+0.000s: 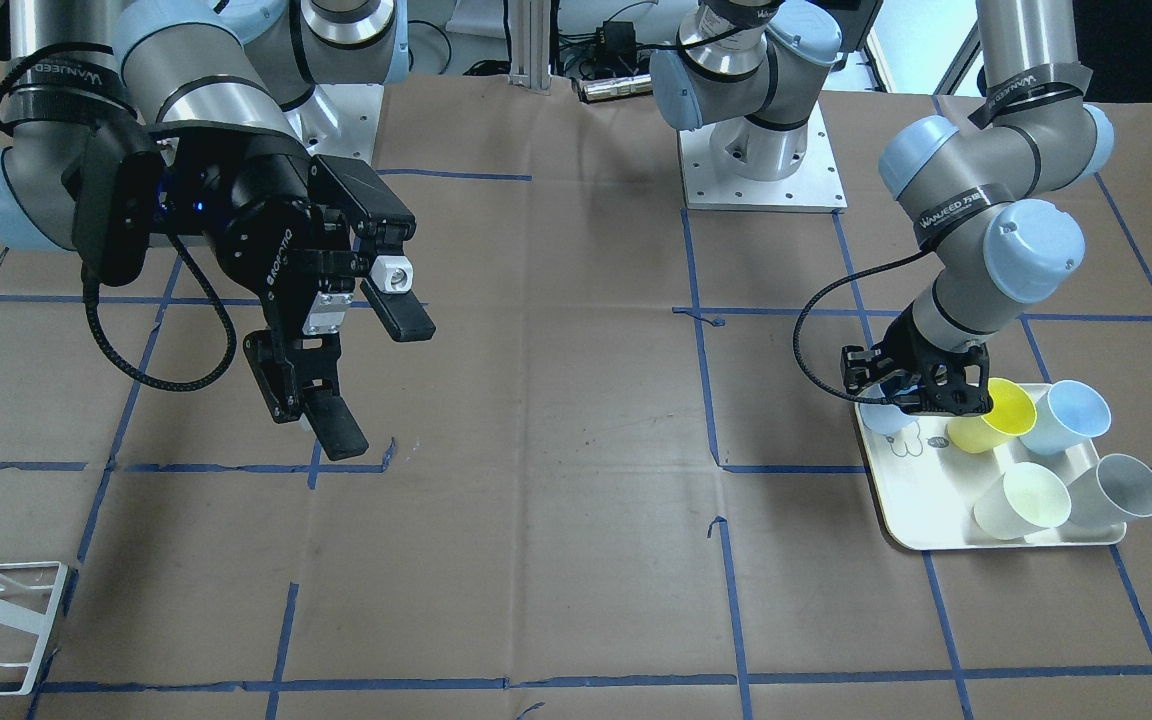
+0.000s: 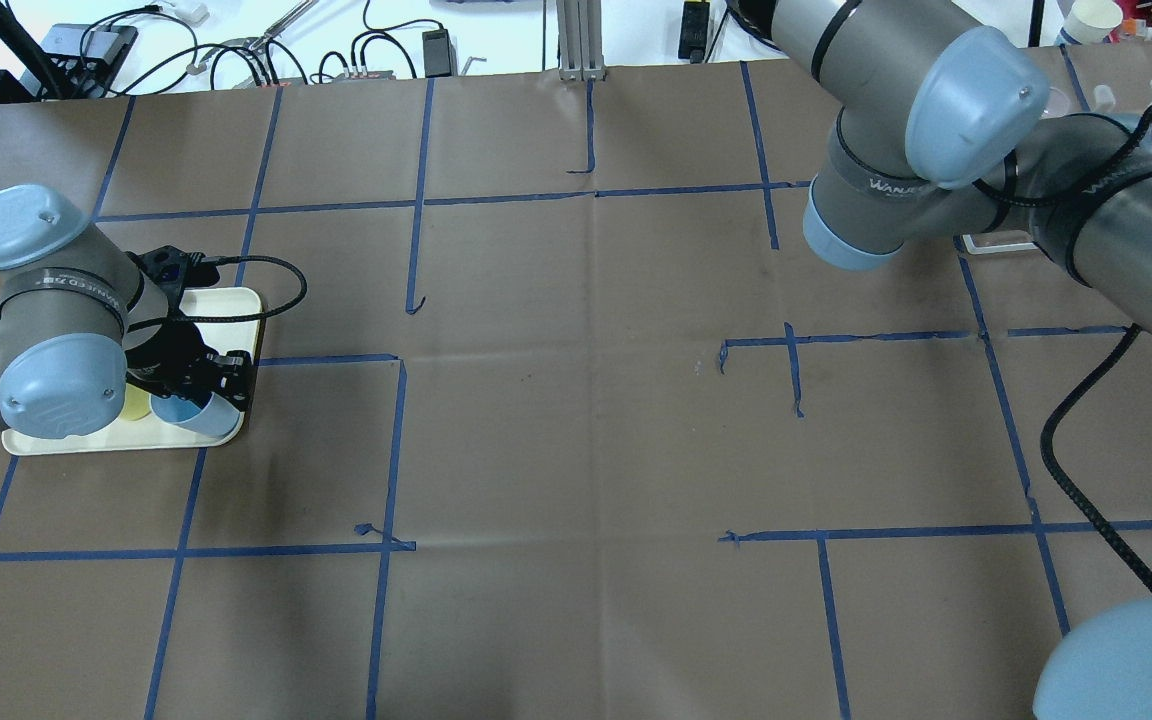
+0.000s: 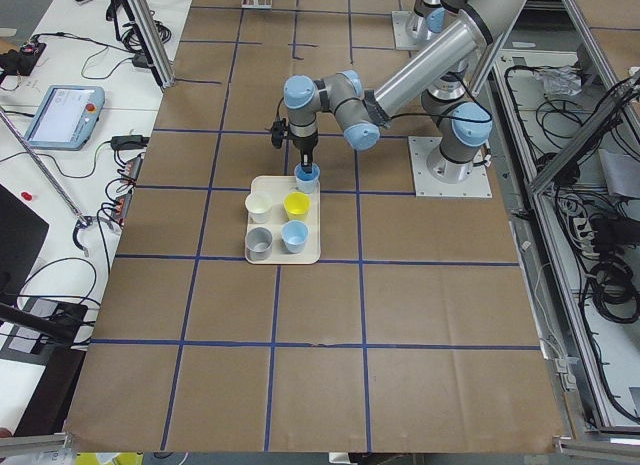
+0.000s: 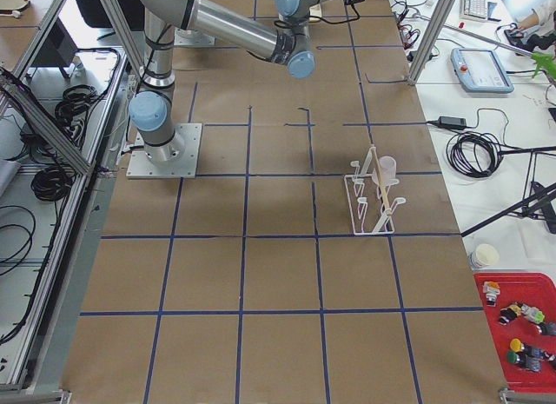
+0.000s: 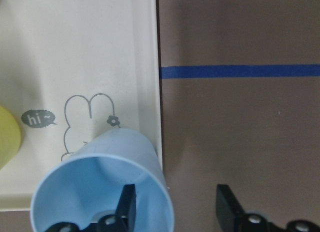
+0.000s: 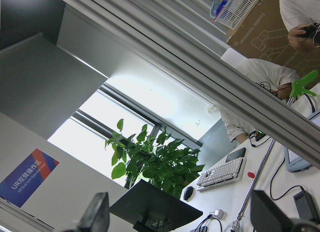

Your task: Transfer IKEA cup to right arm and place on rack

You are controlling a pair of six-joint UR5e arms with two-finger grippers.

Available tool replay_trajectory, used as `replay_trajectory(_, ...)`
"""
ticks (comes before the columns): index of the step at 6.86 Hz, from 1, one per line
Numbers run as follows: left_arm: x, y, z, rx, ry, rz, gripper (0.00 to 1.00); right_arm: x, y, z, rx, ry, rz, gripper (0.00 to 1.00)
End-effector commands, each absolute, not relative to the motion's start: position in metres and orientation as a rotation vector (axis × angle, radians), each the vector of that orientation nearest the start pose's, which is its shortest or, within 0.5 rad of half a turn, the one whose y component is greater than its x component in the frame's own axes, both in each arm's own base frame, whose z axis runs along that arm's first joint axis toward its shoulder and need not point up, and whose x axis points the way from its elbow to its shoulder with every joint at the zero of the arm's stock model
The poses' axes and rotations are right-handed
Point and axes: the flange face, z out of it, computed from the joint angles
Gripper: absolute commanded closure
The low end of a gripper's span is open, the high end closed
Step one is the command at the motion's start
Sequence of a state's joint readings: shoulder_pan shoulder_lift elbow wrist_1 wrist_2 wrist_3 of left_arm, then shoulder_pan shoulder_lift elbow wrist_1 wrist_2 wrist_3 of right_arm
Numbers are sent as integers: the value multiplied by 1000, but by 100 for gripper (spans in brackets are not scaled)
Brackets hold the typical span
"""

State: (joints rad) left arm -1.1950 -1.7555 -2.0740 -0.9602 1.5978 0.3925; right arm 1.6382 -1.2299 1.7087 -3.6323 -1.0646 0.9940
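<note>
Blue cup (image 5: 95, 182), end effector (image 5: 176, 194) astride rim, wrist cam

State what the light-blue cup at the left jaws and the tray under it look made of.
Light-blue cup: likely plastic, matte; even colour, thin smooth wall and rim. Tray: probably plastic or melamine, cream, faint sheen; smooth face, moulded raised rim.
</note>
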Motion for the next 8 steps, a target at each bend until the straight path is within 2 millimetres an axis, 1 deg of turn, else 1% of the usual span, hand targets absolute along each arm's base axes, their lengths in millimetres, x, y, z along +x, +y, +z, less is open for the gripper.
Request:
replay_trajectory(1, 54, -487, 225, 29, 3123, 139, 100, 220, -563, 483, 351, 1665, -1220, 0)
replay_trajectory(2, 56, -490, 234, 31, 3111, 121, 100, 220, -563, 484, 351, 1664, -1220, 0)
replay_trajectory(3, 57, -493, 249, 32, 3097, 79, 100, 220, -562, 486, 348, 1662, -1223, 0)
replay_trajectory(4, 62, -502, 274, 63, 3064, 47, 100, 220, -562, 486, 350, 1659, -1224, 0)
replay_trajectory(5, 67, -514, 306, 84, 3062, 41, 100, 220, -562, 486, 368, 1652, -1205, 0)
replay_trajectory(7, 72, -541, 380, 106, 3067, 44, 100, 220, -563, 485, 371, 1650, -1204, 0)
replay_trajectory(8, 73, -553, 411, 127, 3076, 44, 100, 219, -564, 486, 385, 1644, -1196, 0)
